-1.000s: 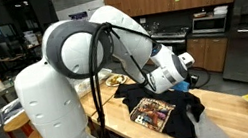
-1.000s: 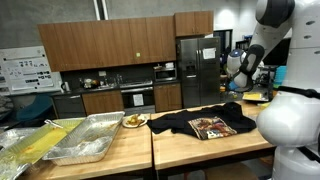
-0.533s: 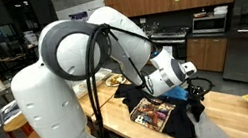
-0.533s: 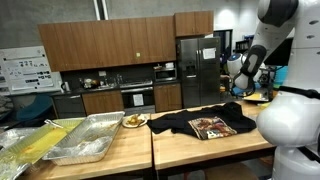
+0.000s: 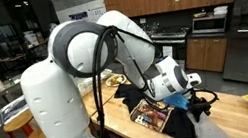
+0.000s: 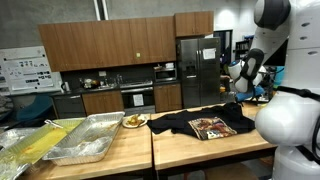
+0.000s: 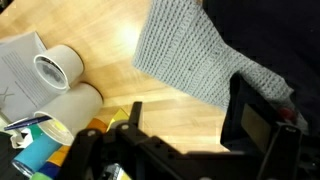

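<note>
Jaws wide and empty on my gripper (image 7: 188, 100), hovering over the grey knitted cloth (image 7: 190, 50) on the pale wooden counter (image 7: 105, 40) beside the black printed T-shirt (image 5: 176, 121), so I'd keep the wrist level, clear of fabric.

The pale grey knitted cloth (image 7: 195, 60) has a fine, even stitch pattern. The wooden countertop (image 7: 110, 45) is warm honey-yellow with a faint grain. The fabric T-shirt (image 6: 172, 124) is black, and its rectangular printed graphic (image 6: 212, 127) mixes browns, reds and cream. The metal gripper (image 7: 190, 112) is black and the glossy robot arm (image 5: 53, 101) is white. Two cylindrical rolls (image 7: 62, 68) are white, and the small labelled container (image 7: 45, 152) is blue.
</note>
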Robot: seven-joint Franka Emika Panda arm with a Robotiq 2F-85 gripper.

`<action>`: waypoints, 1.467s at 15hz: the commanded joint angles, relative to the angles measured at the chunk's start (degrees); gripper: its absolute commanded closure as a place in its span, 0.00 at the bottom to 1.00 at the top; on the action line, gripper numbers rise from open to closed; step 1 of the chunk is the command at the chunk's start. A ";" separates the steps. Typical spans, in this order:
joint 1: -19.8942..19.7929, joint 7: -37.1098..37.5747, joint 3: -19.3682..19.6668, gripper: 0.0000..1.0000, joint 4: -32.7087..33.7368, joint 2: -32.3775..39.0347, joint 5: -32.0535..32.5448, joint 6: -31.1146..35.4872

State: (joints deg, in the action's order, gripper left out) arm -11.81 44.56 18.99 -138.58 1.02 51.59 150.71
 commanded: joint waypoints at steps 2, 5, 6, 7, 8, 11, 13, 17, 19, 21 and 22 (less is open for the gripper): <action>-1.47 3.93 -0.80 0.00 3.60 5.96 -0.35 -1.10; -1.05 7.57 -0.23 0.00 6.26 10.00 0.24 -1.74; -0.81 8.66 0.01 0.00 6.94 11.04 0.52 -2.41; -0.68 8.99 0.01 0.00 7.81 12.37 -0.04 -2.83; -0.54 9.35 0.02 0.00 8.67 13.67 -0.40 -3.40; -0.56 8.39 -0.20 0.00 10.64 17.02 -2.60 -4.71; -0.59 6.65 -0.56 0.00 11.54 18.90 -5.55 -5.29; -0.39 1.87 -0.90 0.00 12.82 21.24 -12.73 -5.87; 0.07 -0.50 -0.73 0.00 13.66 22.33 -15.96 -6.88; 0.56 -2.48 -0.33 0.00 14.79 23.64 -18.52 -7.60; 0.75 -3.31 -0.08 0.00 15.24 24.24 -19.54 -7.81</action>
State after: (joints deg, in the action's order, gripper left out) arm -12.04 44.49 18.15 -125.60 23.23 35.50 144.76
